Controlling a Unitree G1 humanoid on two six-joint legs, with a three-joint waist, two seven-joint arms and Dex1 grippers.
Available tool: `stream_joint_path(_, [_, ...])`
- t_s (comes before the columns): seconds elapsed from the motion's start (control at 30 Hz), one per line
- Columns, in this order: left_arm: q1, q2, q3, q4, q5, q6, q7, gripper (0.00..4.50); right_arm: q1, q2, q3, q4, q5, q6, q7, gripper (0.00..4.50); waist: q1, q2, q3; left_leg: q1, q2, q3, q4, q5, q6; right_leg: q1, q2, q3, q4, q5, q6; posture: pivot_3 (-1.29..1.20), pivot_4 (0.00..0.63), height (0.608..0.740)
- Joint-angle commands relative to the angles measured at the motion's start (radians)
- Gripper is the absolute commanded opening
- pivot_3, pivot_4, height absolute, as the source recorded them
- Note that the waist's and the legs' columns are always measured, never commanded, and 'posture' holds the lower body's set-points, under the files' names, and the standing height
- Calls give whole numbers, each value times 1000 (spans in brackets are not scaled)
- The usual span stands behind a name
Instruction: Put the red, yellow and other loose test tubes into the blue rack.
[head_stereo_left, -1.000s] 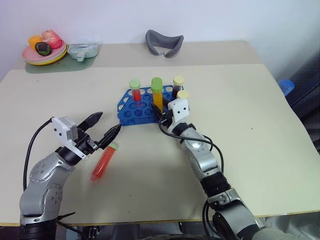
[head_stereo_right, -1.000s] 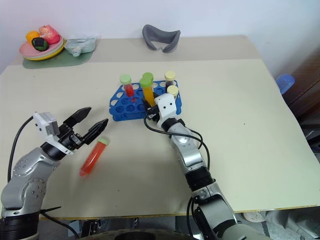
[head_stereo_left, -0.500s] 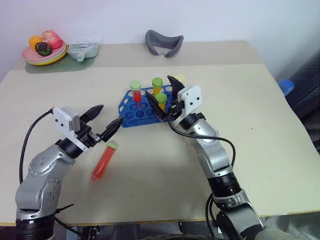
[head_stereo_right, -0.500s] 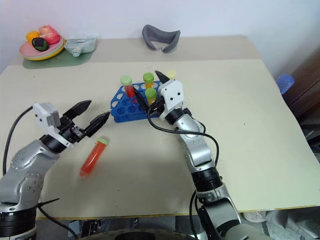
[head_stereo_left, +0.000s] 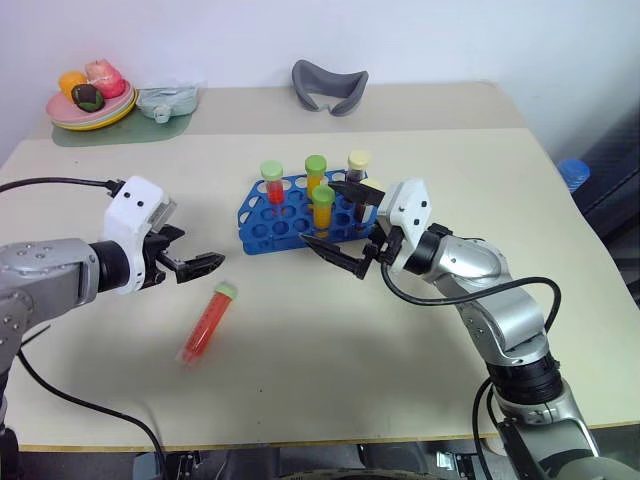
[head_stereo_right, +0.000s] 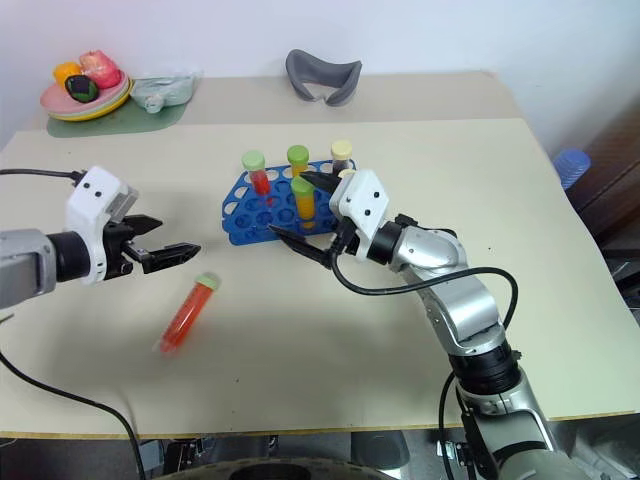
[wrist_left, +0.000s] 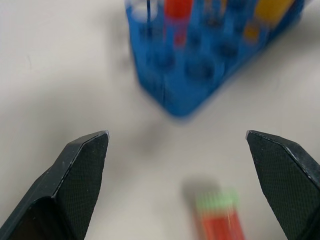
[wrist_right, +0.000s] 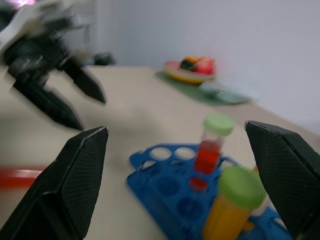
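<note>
Rack in the middle, one tube loose

The rack (head_stereo_left: 300, 211) holds standing tubes (head_stereo_left: 322, 207). A loose tube (head_stereo_left: 207, 320) lies at its 7 o'clock. A plate (head_stereo_left: 88, 108) sits at 10 o'clock.

- We see a big pale table (head_stereo_left: 500, 200). It runs under both sets of fingers and far out past them on every side.
- A pink plate (head_stereo_left: 88, 108) sits at the far corner, well beyond the left fingers. It rests on a yellow plate.
- On the pink plate we see toy food (head_stereo_left: 88, 84): an orange piece, a pink piece and a dark one.
- A green mat (head_stereo_left: 110, 133) lies under the plates.
- A pale green packet (head_stereo_left: 166, 100) lies just beside the plates, on the same mat.
- A grey curved thing (head_stereo_left: 329, 86) lies at the far edge, well beyond the right fingers.
- A blue round thing (head_stereo_left: 573, 172) shows past the table edge, far out to the side of the right fingers.
</note>
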Motion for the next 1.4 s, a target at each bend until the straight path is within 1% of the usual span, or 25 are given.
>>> stream_joint_path(0.03, [-130, 93, -136, 19, -59, 217, -37, 4500, -1, -37, -7, -47, 28, -13, 69, 4471, -2, 0, 0, 0, 0, 0, 0, 0, 0, 0, 0, 0, 0, 0, 0, 0, 150, 740])
stream_joint_path(0.1, [-171, 156, -247, 53, -104, 232, -30, 4500, 1, -49, 1, -54, 34, -12, 93, 4471, -4, 0, 1, 1, 0, 0, -1, 0, 0, 0, 0, 0, 0, 0, 0, 0, 150, 740])
stream_joint_path(0.2, [-205, 218, -365, 64, -163, 232, 12, 4500, 10, -54, 17, -78, 40, -6, 114, 4471, -2, 0, 1, 1, 1, 0, -1, 0, 0, 0, 1, 0, 1, 0, 0, 0, 150, 740])
stream_joint_path(0.27, [-203, 224, -406, 71, -201, 232, 63, 4500, 23, -55, 26, -104, 47, 4, 120, 4471, 1, 0, 1, 0, 0, 0, 0, 0, 0, -1, 1, 0, 0, 0, 0, 0, 150, 740])
stream_joint_path(0.33, [-206, 210, -440, 98, -238, 232, 131, 4500, 37, -55, 33, -126, 52, 14, 120, 4471, 2, 0, 1, 0, 0, 0, 0, 0, 0, 0, 0, 0, 0, 0, 0, 0, 150, 740])
stream_joint_path(0.47, [-235, 189, -503, 110, -313, 232, 262, 4500, 58, -52, 44, -154, 49, 28, 112, 4471, 3, 0, 1, 0, 0, 0, 1, 0, 0, 0, 0, 0, 1, 0, 0, 0, 150, 740])
stream_joint_path(0.57, [-256, 198, -548, 99, -364, 232, 340, 4500, 70, -49, 48, -172, 49, 40, 105, 4471, 2, -1, 0, -1, 0, 0, 1, 0, 0, 0, 0, 0, 1, 0, 0, 0, 150, 740])
stream_joint_path(0.7, [-259, 198, -596, 119, -423, 232, 489, 4500, 84, -45, 48, -190, 53, 51, 95, 4471, 1, -1, 0, 0, 0, 0, 1, 0, 0, 0, 0, 0, 1, 0, 0, 0, 150, 740])
stream_joint_path(0.87, [-250, 177, -606, 210, -617, 229, 649, 4500, 90, -41, 49, -198, 53, 58, 89, 4471, 2, -1, 0, 0, 0, 0, 2, 0, 0, 0, 0, 0, 2, 0, 0, 0, 150, 740])
stream_joint_path(0.97, [-241, 219, -654, 235, -749, 172, 774, 4500, 91, -42, 49, -198, 53, 56, 91, 4471, 1, -1, 0, 0, 0, 0, 3, 0, 0, 0, 0, 0, 2, 0, 0, 0, 150, 740])
stream_joint_path(1.17, [-248, 278, -758, 262, -938, 52, 974, 4500, 91, -43, 50, -196, 53, 53, 96, 4471, 1, -1, 0, 0, 0, 0, 3, 0, 0, 0, 0, 0, 2, 0, 0, 0, 150, 740])
stream_joint_path(1.27, [-240, 278, -786, 263, -968, 4, 1026, 4500, 92, -41, 51, -197, 54, 54, 96, 4471, 1, 0, 0, 0, 0, 0, 3, 0, 0, 0, 0, 0, 3, 0, 0, 0, 150, 740])
stream_joint_path(1.4, [-223, 261, -788, 278, -969, -52, 1038, 4500, 97, -41, 50, -199, 56, 56, 95, 4471, 3, 1, -1, 3, 0, 0, 3, 0, 0, 3, 0, 0, 3, 0, 0, 0, 150, 740])
